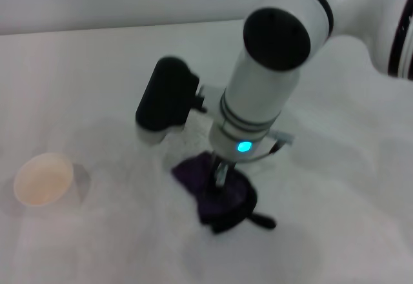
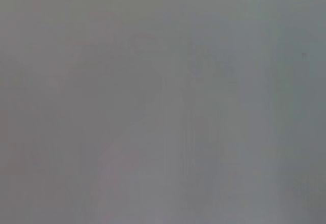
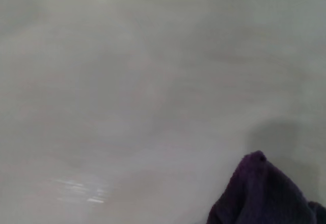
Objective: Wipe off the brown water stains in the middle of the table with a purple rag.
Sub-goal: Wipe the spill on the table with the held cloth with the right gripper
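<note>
Right claw [image 1: 219,179] presses down on the purple rag [image 1: 216,193] mid-tabletop [image 1: 335,232], seemingly pinching it, though its opening can't be told. Risk: rag bunches, skating past any stain; none visible.

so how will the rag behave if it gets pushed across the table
The rag lies bunched and creased under the right gripper, so it is probably soft and floppy. It would likely fold and drag rather than slide flat. Its loop tab may trail behind.
</note>
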Available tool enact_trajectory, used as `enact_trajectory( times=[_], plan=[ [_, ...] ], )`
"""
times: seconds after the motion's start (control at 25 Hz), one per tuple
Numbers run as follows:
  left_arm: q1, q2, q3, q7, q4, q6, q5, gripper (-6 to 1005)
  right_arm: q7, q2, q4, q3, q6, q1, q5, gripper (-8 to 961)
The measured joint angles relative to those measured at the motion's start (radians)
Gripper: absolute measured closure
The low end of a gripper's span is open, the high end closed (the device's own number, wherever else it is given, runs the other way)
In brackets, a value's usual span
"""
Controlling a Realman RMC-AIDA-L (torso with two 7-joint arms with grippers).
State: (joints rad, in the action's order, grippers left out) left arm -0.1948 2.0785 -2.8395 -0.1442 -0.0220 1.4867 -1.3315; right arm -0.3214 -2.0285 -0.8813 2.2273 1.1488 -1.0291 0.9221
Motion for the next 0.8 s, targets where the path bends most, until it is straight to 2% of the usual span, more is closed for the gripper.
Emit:
enact_trajectory(
  times=[0.24, 0.36, 0.8],
  plan=[
    [0.007, 0.0, 0.0, 0.0, 0.001, -0.001, 0.0, 106, -0.025, 0.0, 0.106, -0.143, 0.033, -0.028, -0.146, 874],
    [0.003, 0.001, -0.001, 0.0, 0.001, -0.001, 0.0, 106, -0.042, 0.001, 0.133, -0.173, 0.039, -0.028, -0.16, 876],
    [0.002, 0.002, -0.002, 0.0, 0.003, -0.001, 0.0, 106, -0.07, 0.001, -0.07, 0.008, 0.066, -0.011, 0.117, 875]
  ],
)
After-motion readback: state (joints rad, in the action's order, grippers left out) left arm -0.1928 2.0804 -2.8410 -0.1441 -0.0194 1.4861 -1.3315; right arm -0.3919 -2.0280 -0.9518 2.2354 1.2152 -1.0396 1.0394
